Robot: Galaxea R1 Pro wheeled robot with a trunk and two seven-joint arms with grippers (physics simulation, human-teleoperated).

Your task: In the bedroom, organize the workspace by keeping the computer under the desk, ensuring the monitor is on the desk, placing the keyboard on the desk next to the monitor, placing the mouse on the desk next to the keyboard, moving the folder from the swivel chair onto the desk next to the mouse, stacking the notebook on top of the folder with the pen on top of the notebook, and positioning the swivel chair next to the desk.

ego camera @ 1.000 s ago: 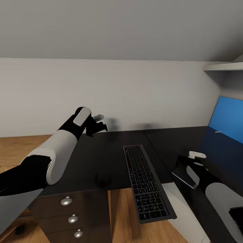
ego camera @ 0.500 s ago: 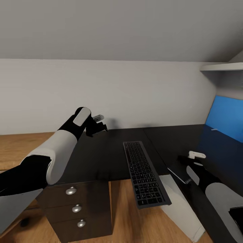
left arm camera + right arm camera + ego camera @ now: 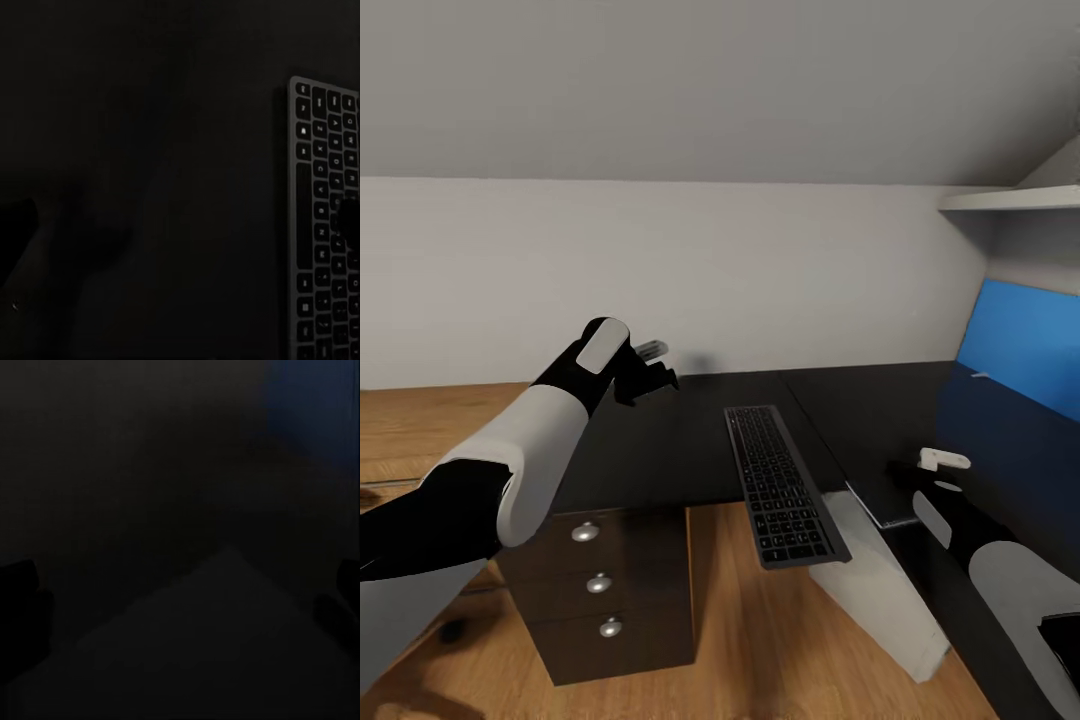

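The keyboard (image 3: 780, 482) lies on the black worktop (image 3: 690, 450), long and dark. Its far part rests on the top, but its near end sticks out past the near edge, over the wood floor (image 3: 760, 640). That looks wobbly. A push on the near end could tip it off.

Under the worktop, to the right, stands the computer (image 3: 880, 590), a pale box on the floor. On the left, below the top, are three drawers (image 3: 600, 590) with round silver knobs.

The left hand (image 3: 650, 372) hangs above the far left part of the worktop, well apart from the keyboard. I cannot tell if it is clenched or released. The left wrist view is very dark, with the keyboard (image 3: 322, 225) at one side. The right hand (image 3: 945, 462) is low on the right, near the worktop's right wing. I cannot tell its state either.

I think the keyboard step is in hand. Next, the keyboard should slide farther onto the worktop, so it rests fully on it.
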